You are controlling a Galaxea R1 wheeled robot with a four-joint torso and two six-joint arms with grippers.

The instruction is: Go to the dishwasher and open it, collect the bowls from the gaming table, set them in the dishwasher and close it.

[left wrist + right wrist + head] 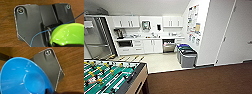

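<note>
The dishwasher (169, 46) stands under the white counter at the far side of the kitchen, steel-fronted, with a dark gap along its top. A lime green bowl (66, 35) hangs over the brown gaming table in the left wrist view, my left gripper (55, 44) shut on its rim. In the right wrist view a blue bowl (23, 78) is tilted above the gaming table, my right gripper (48, 91) shut on its edge. The gaming table is in view.
A foosball table (111, 77) with a green field fills the near left. Two grey bins (186, 56) stand by the right wall near the dishwasher. Brown carpet (199, 80) meets pale kitchen tiles (159, 62). White cabinets (151, 46) line the back wall.
</note>
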